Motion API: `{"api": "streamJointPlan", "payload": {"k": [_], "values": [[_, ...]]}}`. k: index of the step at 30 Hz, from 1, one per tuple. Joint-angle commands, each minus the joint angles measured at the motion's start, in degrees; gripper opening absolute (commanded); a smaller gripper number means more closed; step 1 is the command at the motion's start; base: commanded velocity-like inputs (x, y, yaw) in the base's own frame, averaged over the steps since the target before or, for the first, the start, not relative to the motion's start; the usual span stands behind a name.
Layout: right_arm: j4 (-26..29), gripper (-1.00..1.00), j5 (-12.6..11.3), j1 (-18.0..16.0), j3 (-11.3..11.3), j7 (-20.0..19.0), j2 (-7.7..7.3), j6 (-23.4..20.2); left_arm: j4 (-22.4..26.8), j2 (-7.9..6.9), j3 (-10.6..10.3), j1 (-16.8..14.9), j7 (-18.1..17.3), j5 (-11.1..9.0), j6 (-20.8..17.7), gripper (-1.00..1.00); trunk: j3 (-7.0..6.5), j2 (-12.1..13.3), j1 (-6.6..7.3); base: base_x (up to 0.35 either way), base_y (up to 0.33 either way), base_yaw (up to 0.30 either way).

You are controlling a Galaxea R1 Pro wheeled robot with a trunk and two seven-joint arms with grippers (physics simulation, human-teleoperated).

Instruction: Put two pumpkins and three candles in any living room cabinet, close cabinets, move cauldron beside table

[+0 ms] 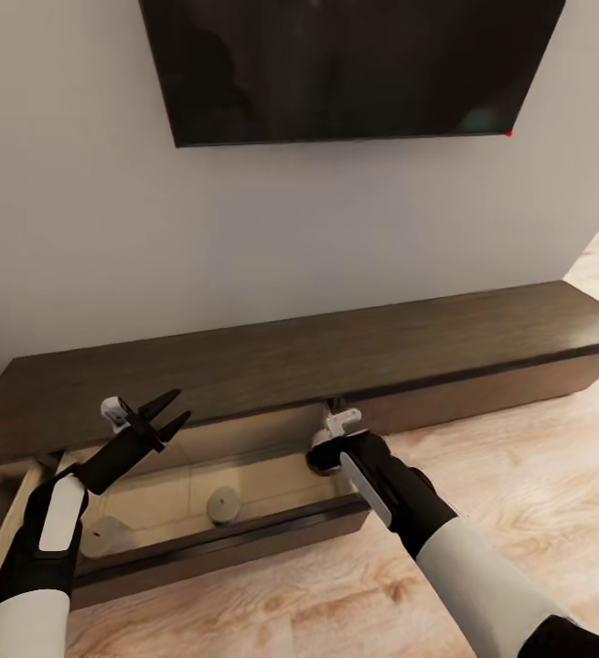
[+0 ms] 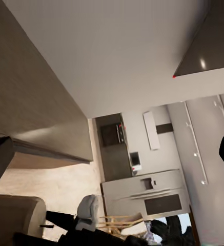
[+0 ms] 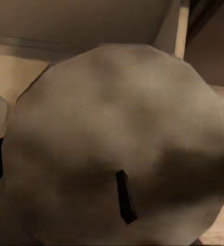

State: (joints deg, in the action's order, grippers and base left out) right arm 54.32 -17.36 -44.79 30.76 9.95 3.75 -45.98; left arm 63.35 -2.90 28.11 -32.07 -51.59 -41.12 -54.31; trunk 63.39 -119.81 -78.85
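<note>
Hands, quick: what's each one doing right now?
Left hand: open, holding nothing, above the open drawer.
Right hand: at the drawer's right end with a candle close before its camera; a grip cannot be told.

The head view looks down at the cabinet (image 1: pixel 336 347) from above. The right wrist view sits close over a candle (image 3: pixel 117 148) above the drawer; the left wrist view faces along the cabinet toward a distant kitchen.

No legible text, labels, brands or numbers in any view — the wall screen (image 1: pixel 349 64) is dark and blank, and the distant kitchen appliances (image 2: pixel 142 192) are too blurred to read.
</note>
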Motion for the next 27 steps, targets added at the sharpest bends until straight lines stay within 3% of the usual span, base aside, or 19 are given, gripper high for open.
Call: {"api": "streamJointPlan", "payload": {"k": [1,6,18,23,27], "values": [[-1.4,-1.0,0.1,0.0,0.8,0.9,0.61,1.0,0.0,0.04,0.0,0.0,0.0,0.0,0.0,1.0,0.05,0.0,0.01,0.221,-0.221,0.232],[-4.3,-1.0,0.3,0.0,1.7,3.6,2.73,2.1,0.0,0.08,0.0,0.0,0.0,0.0,0.0,1.0,0.36,0.0,0.01,0.23,-0.23,0.232],[-8.3,-1.0,0.0,0.0,1.8,4.0,3.48,4.0,-0.1,0.14,0.0,0.0,0.0,0.0,0.0,1.0,1.09,0.0,0.01,0.076,-0.076,0.23],[-10.3,-1.0,-0.1,0.0,4.7,3.6,3.78,4.0,-0.1,0.17,-0.1,0.0,0.0,0.0,0.0,1.0,1.41,0.0,0.01,0.001,-0.001,0.216],[-12.2,-1.0,-0.2,0.0,5.7,3.5,3.77,5.6,-0.1,0.55,-0.2,0.1,0.0,0.0,0.0,1.0,1.68,0.0,0.01,0.0,0.0,0.202]]}}
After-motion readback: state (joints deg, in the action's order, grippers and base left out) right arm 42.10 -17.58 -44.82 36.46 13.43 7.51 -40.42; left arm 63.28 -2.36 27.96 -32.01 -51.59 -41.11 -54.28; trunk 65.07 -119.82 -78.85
